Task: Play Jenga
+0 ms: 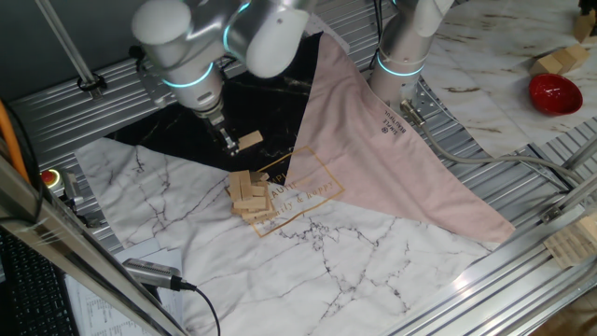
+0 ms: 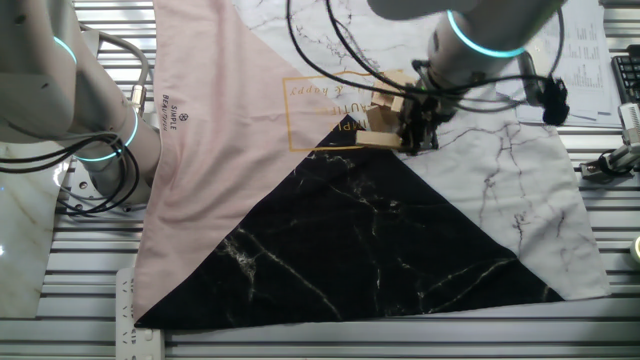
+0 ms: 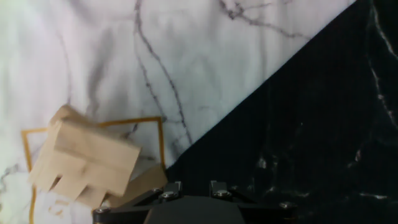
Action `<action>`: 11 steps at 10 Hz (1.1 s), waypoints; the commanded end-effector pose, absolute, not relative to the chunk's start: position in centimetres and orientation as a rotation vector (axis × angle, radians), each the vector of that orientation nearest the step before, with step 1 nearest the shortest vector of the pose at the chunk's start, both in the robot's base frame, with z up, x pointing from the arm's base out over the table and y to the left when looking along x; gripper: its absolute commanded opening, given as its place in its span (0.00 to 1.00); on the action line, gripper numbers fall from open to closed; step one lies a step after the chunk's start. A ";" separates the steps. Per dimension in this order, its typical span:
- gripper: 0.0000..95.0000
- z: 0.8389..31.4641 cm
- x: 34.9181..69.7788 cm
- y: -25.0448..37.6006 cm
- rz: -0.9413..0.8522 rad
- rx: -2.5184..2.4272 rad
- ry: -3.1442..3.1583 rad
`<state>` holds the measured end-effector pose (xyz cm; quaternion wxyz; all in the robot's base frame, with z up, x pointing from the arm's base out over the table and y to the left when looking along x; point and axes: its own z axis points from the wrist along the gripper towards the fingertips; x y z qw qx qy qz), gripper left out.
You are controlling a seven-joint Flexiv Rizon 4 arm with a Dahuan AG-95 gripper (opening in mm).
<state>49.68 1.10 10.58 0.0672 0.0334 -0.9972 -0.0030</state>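
The main risk I see is the held bar (image 1: 250, 141) slipping or swinging into the Jenga (image 1: 250, 197). The tower already looks uneven, with bars jutting at angles, so a light knock from the bar or the arm could topple it. The grip appears to be near one end of the bar, so the free end could tilt and drop if the hold is weak. Setting the bar back on top would also call for a level, gentle placement; a skewed layer could slide off.

The arm reaches in from the far edge of the counter (image 1: 373, 271) in one fixed view. Its wrist points steeply down, and the tool (image 1: 229, 142) hangs above the black marbled patch, beside the tower rather than over it. The tool is closed on the single tan bar, which sticks out sideways, clear of the surface.

The Jenga stands near the middle of the counter, on the white marbled area at the gold-lettered square, where the pink, black and white patches meet. In the hand view it sits at the lower left.
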 end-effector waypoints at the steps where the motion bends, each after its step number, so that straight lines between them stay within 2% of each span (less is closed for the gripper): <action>1: 0.00 11.3 49.3 1.8 -0.013 0.130 -3.010; 5: 0.00 12.7 48.6 4.2 -0.011 0.129 -3.016; 8: 0.00 12.4 48.2 4.8 -0.011 0.136 -3.017; 10: 0.40 12.4 48.2 4.8 -0.011 0.160 -3.014; 11: 0.40 12.4 48.2 4.8 -0.011 0.167 -3.013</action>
